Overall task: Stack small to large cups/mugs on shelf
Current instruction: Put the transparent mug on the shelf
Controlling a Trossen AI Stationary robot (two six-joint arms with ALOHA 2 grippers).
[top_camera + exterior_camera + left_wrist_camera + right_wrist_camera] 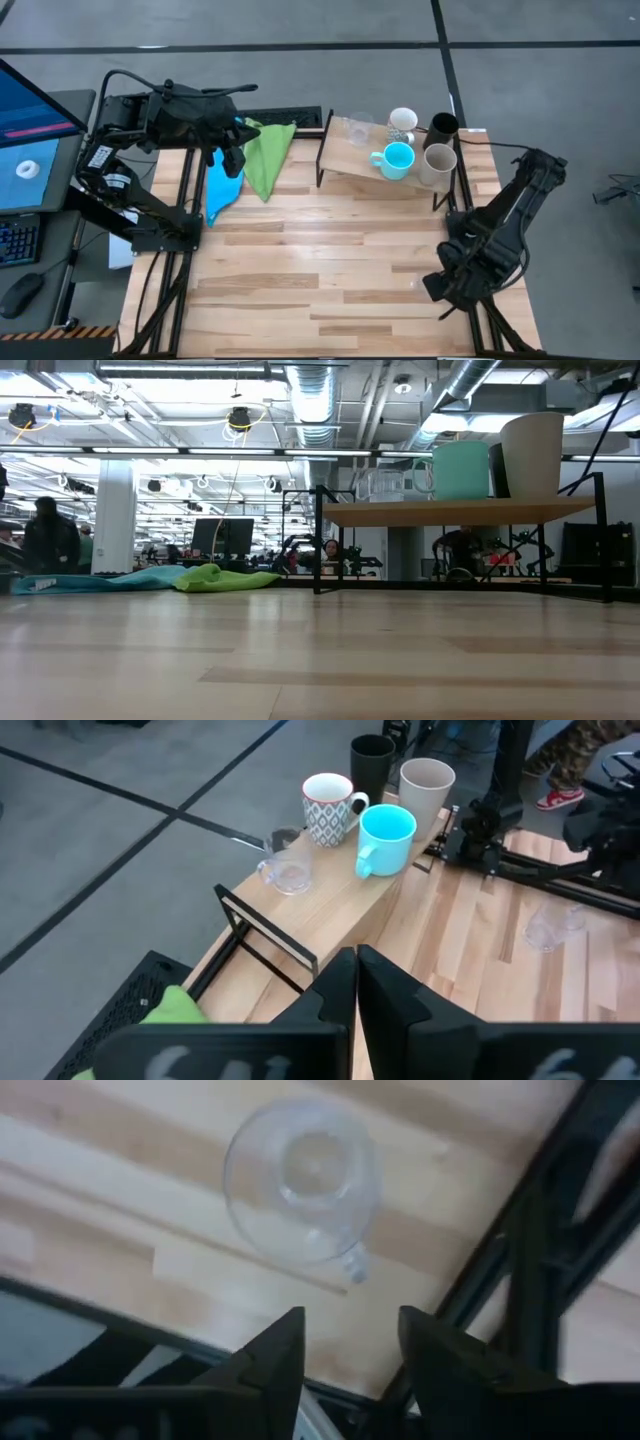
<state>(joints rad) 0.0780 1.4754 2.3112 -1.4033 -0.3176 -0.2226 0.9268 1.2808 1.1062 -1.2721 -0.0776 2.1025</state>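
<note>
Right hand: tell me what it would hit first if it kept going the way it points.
Most likely the small clear cup standing on the table just ahead of the open right hand; nothing shows between them, though depth is hard to judge.

1. A green cloth (268, 156) lies crumpled at the desk's (330, 270) back left edge.
2. A blue cloth (222, 185) lies touching it.
3. A monitor (30, 135), keyboard (15, 240) and mouse (22, 293) sit left of the desk.
</note>
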